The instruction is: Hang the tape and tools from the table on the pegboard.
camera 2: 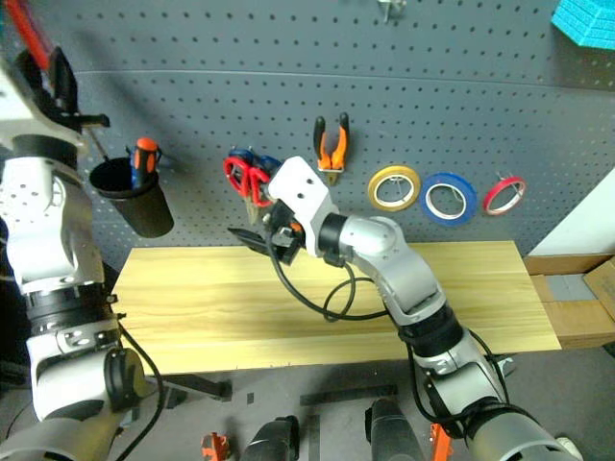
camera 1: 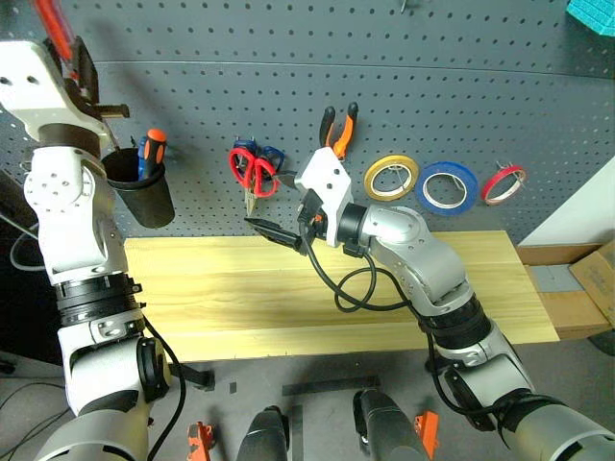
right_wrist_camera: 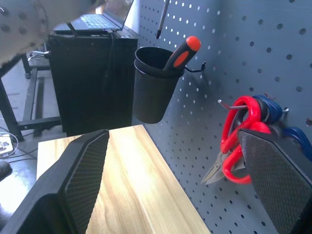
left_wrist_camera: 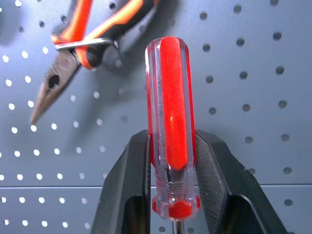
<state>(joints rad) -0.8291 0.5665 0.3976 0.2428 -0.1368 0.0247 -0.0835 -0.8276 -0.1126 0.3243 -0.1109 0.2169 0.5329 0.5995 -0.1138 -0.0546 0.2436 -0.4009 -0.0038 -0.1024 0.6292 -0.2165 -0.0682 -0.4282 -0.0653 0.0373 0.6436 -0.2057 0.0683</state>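
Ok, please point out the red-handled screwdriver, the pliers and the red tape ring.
red-handled screwdriver (left_wrist_camera: pixel 170 107), left wrist view, middle of its handle.
pliers (camera 1: pixel 338 132), left eye view, on the orange-and-black handles.
red tape ring (camera 1: pixel 491 186), left eye view, its lower left rim.

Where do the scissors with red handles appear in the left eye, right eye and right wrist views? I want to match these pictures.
Left eye view: red scissors hang on the pegboard, left of centre.
Right eye view: same hook, left of centre.
Right wrist view: at the right side, blades pointing down.
Shared landmark: the black cup hanging on the board near them.
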